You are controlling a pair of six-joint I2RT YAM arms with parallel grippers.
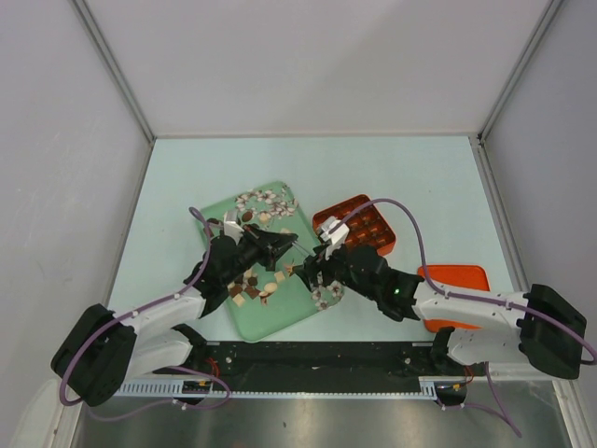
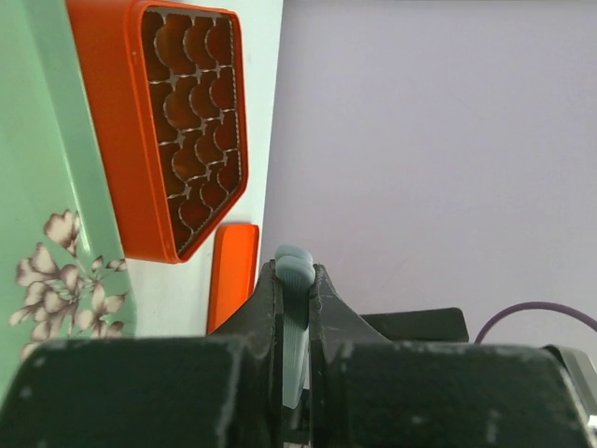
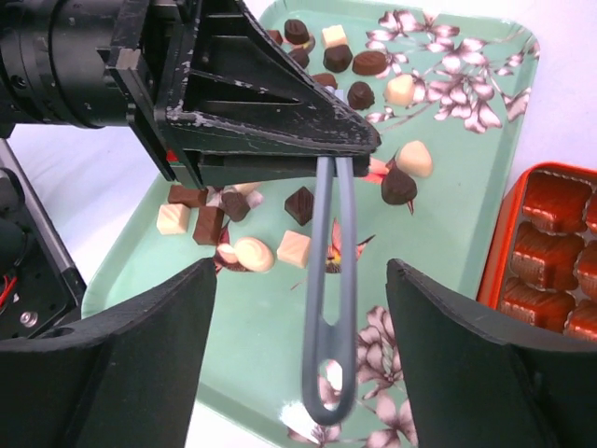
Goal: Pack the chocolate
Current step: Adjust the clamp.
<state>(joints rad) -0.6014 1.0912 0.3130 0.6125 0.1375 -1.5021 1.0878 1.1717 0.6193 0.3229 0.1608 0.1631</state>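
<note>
The chocolate [image 3: 300,203] lies loose on a green floral tray [image 3: 252,355]: dark, brown and cream pieces, seen from above as a cluster [image 1: 250,286]. My left gripper [image 2: 297,278] is shut on grey tongs [image 3: 333,299], which stick out level from its tips toward my right gripper. My right gripper [image 3: 300,280] is open, its fingers [image 3: 149,345] standing wide on either side of the tongs' looped end without touching it. In the top view the two grippers [image 1: 291,245] [image 1: 314,272] meet over the tray's right part.
An orange box [image 1: 367,226] with a grid of cells sits just right of the tray; the cells look empty. Its orange lid [image 1: 455,280] lies further right under the right arm. White walls enclose the table.
</note>
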